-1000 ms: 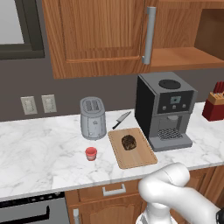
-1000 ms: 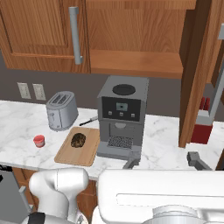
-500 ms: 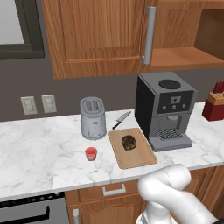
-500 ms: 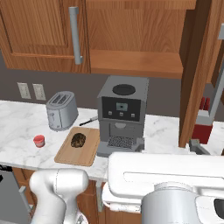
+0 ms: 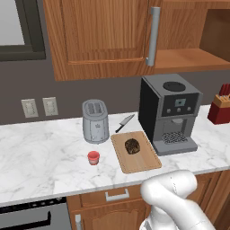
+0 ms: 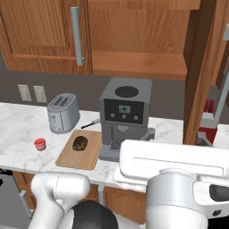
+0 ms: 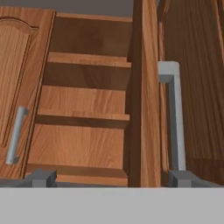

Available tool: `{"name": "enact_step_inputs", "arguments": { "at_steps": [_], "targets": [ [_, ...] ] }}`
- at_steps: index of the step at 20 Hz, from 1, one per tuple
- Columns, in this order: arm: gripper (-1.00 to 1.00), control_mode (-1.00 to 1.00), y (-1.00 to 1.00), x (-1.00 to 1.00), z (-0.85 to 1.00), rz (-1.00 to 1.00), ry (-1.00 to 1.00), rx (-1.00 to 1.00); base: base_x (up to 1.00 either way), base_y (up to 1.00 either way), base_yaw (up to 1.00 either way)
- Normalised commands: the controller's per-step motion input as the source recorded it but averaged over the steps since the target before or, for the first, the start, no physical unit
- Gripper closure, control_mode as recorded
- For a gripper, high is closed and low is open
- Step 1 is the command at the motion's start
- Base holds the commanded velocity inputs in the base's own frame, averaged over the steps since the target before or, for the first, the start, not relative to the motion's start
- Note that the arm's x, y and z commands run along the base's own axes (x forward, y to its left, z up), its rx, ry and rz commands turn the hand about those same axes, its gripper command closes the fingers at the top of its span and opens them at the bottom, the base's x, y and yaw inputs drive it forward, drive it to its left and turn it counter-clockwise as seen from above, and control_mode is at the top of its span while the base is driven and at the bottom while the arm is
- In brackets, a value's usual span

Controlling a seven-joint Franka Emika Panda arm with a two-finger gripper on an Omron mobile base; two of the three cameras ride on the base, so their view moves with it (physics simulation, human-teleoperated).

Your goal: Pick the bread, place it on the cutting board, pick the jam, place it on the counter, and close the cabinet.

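Observation:
The dark brown bread lies on the tan cutting board. The small red jam stands on the white marble counter, left of the board. The cabinet has its left door shut, and its right bay gapes with the door swung out. In the hand view my gripper is open, facing the bare shelves. The open door's edge stands between the fingertips, its grey handle just right of it.
A silver toaster, a knife and a dark coffee machine stand behind the board. A red knife block is at the far right. Wall outlets sit at the left. Wooden drawers run under the counter.
My white arm has swung and looms larger in the foreground of the right base view. Bread, jam and board have stayed where they were.

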Motion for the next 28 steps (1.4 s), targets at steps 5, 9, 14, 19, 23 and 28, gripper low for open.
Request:
{"name": "enact_step_inputs", "arguments": {
  "at_steps": [5, 9, 14, 19, 23, 28],
  "targets": [
    [-1.00, -1.00, -0.40, 0.00, 0.00, 0.00, 0.00, 0.00, 0.00, 0.00, 0.00],
    [-1.00, -1.00, -0.39, 0.00, 0.00, 0.00, 0.00, 0.00, 0.00, 0.00, 0.00],
    [-1.00, -1.00, -0.39, 0.00, 0.00, 0.00, 0.00, 0.00, 0.00, 0.00, 0.00],
    [-1.00, -1.00, -0.14, 0.06, 0.00, 0.00, 0.00, 0.00, 0.00, 0.00, 0.00],
    [-1.00, -1.00, 0.00, 0.18, 0.00, -0.03, 0.00, 0.00, 0.00, 0.00, 0.00],
    [-1.00, -1.00, 0.00, 0.21, 0.00, -0.07, 0.00, 0.00, 0.00, 0.00, 0.00]
  ]
}}
